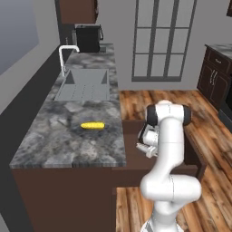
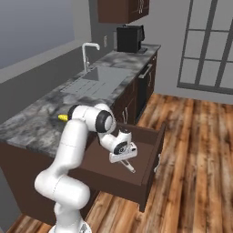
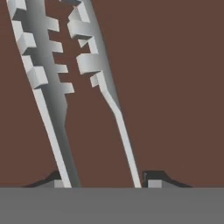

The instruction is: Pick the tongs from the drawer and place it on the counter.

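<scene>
The silver-grey tongs [image 3: 52, 87] lie on the reddish-brown floor of the open drawer [image 3: 175, 87]. Their two toothed arms run up and away from the hand. My gripper [image 3: 105, 181] is down in the drawer, and its two dark fingertips [image 3: 153, 179] press against the outer sides of the tongs' arms. From the right base view, the gripper [image 2: 123, 159] points down into the drawer [image 2: 154, 145], and one end of the tongs [image 2: 130, 167] sticks out below it. The left base view has the hand [image 1: 146, 144] low over the drawer [image 1: 131, 156], beside the grey marbled counter [image 1: 54, 140].
A yellow corn cob [image 1: 93, 125] lies on the counter near its front edge. Further back are the inset sink [image 1: 84, 86] with its tap [image 1: 64, 56], then a black coffee machine [image 1: 88, 38]. The drawer's front panel [image 2: 154, 159] juts out over the wooden floor.
</scene>
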Motion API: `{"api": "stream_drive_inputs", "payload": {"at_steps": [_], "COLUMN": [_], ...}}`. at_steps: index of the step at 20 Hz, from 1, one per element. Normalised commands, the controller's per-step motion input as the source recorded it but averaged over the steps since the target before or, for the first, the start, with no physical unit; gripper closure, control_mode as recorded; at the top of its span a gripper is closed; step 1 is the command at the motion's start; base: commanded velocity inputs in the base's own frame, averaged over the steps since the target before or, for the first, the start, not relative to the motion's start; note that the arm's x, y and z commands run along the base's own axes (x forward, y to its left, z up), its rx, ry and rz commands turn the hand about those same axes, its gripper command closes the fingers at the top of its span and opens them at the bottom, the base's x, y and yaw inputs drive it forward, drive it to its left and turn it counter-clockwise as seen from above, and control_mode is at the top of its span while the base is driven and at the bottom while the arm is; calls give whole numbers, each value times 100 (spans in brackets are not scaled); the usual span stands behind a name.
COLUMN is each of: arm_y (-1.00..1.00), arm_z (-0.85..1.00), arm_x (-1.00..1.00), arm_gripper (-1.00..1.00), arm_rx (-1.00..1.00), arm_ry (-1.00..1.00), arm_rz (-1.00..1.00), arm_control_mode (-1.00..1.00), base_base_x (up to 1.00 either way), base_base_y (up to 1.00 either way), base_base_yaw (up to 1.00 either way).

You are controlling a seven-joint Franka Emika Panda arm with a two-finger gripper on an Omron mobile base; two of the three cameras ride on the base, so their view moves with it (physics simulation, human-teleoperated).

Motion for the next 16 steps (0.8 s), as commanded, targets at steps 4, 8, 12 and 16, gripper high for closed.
{"api": "stream_drive_inputs", "payload": {"at_steps": [4, 8, 12, 16], "arm_y": [-26, -1, 0, 30], "arm_z": [84, 100, 100, 100], "arm_x": [-77, -55, -20, 11], "arm_gripper": [100, 100, 100, 100], "arm_rx": [27, 24, 17, 7], "arm_ry": [-21, -23, -17, -8], "arm_rz": [10, 9, 6, 7], "arm_control_mode": [-100, -100, -100, -100], "base_base_x": [0, 0, 0, 0], "base_base_y": [0, 0, 0, 0], "base_base_yaw": [0, 0, 0, 0]}}
